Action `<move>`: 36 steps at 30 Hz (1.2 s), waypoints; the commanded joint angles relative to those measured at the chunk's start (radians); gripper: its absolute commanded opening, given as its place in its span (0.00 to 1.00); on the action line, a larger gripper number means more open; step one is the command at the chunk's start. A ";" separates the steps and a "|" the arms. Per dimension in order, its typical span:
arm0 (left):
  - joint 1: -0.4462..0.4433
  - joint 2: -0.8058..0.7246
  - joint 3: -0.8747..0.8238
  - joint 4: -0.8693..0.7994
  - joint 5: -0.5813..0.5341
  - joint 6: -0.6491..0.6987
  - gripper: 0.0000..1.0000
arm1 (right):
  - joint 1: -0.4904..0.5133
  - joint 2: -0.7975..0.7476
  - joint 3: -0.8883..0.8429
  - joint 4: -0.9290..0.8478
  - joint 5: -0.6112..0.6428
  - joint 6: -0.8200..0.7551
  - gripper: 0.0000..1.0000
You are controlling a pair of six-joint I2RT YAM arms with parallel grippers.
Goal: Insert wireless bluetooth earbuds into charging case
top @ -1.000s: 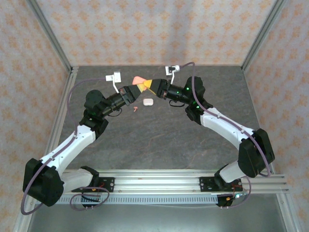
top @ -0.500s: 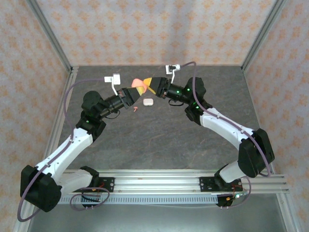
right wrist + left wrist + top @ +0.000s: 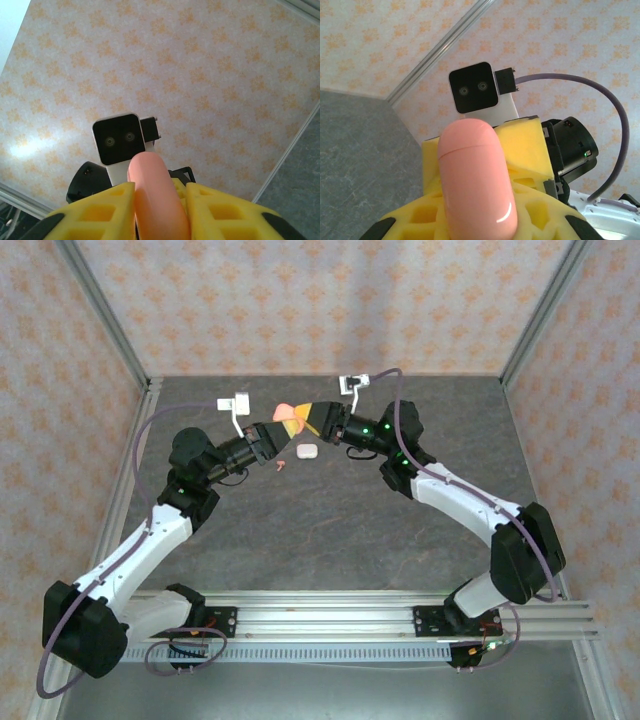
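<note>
The left hand [image 3: 281, 427] is clamped on the pink case [image 3: 475, 175], held above the table [image 3: 330, 530]. The right hand [image 3: 302, 418] flanks the case from 3 o'clock; I cannot tell whether it grips.

No legible txt, apparently.

The pebble-shaped case [image 3: 286, 412] raised between the two arms is a smooth salmon pink, and the foam fingers [image 3: 100, 210] flanking it are bright yellow. On the far part of the table [image 3: 330, 530], which is a mottled dark grey, a second case [image 3: 306, 451] is white and the tiny earbud [image 3: 281, 464] left of it is pink-red. The walls [image 3: 300, 300] are pale cream with a repeating orange flower motif, while the arms [image 3: 140, 550] are white and black with purple cables [image 3: 580, 81].
</note>
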 commanded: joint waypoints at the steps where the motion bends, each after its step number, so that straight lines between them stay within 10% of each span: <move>1: -0.002 0.003 0.048 0.041 0.044 -0.012 0.00 | 0.009 0.011 0.033 0.039 -0.037 -0.020 0.24; 17: 0.003 -0.022 0.102 -0.129 0.049 0.080 0.57 | -0.010 -0.054 -0.004 -0.074 0.007 -0.139 0.10; 36: 0.097 0.006 0.139 -0.257 0.294 0.165 0.54 | -0.046 -0.143 0.101 -0.584 -0.075 -0.587 0.10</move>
